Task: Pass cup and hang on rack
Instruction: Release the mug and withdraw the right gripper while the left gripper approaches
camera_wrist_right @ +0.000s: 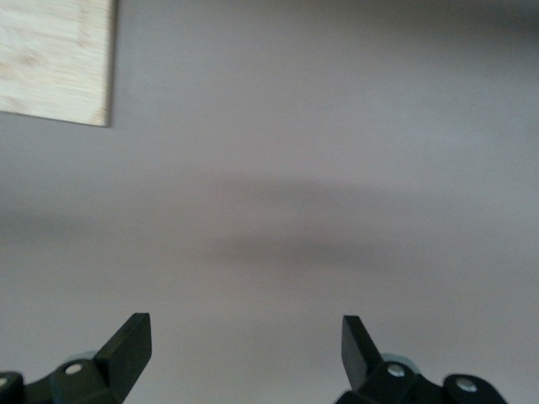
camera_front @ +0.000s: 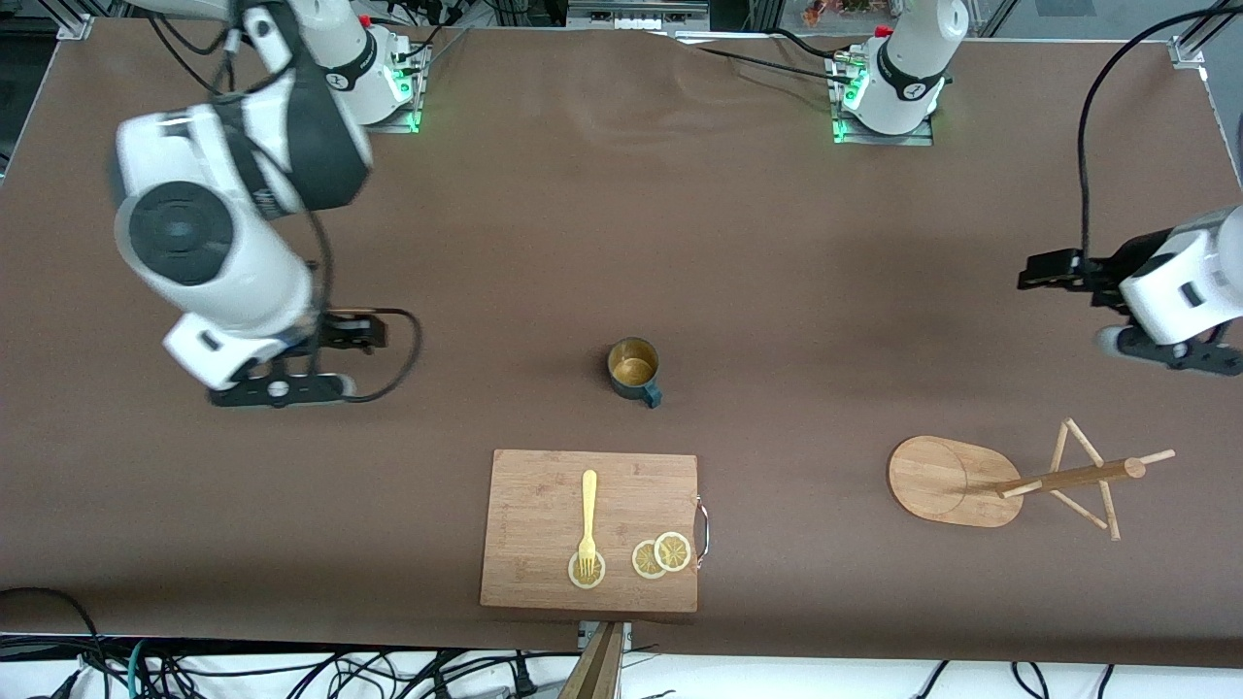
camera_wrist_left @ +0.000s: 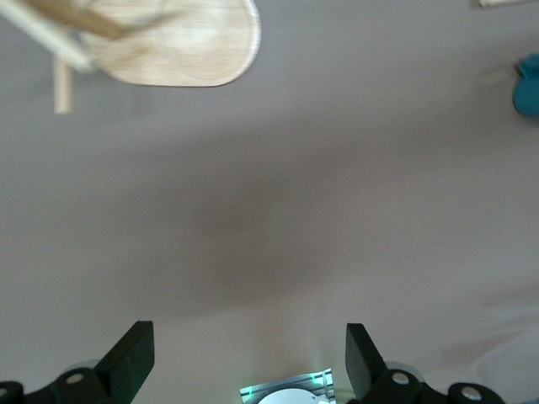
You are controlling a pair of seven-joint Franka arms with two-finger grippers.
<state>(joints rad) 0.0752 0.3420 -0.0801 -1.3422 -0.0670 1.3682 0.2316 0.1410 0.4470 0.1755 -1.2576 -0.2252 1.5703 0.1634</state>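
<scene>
**Cup untouched mid-bench, both arms up and moving**

Front view, near to far: rectangular bamboo cutting board (camera_front: 589, 530) sits nearest the camera, w/ a pale yellow plastic fork (camera_front: 587, 521) and round lemon slices (camera_front: 660, 554) on it. Light wooden mug rack (camera_front: 956, 481) w/ oval base, pole and thin pegs stands toward the left arm's end of the brown bench (camera_front: 621, 243), about level w/ the board. Small dark teal ribbed cup (camera_front: 634, 370) w/ yellow-orange inside stands upright a bit farther from the camera than the board, handle turned toward the camera; nothing touches it.

Right gripper (camera_wrist_right: 244, 345) hangs over bare bench at the right arm's end, jaws apart, empty. Left gripper (camera_wrist_left: 249, 353) hangs over bare bench at its own end, farther back than the rack, jaws apart, empty.

Judgement: task not begun; first step is the pick-up. Next move prob. needs the right gripper to travel over to the cup, drop down and close on its wall or rim, leaving the handle free for the hand-over and a peg.
</scene>
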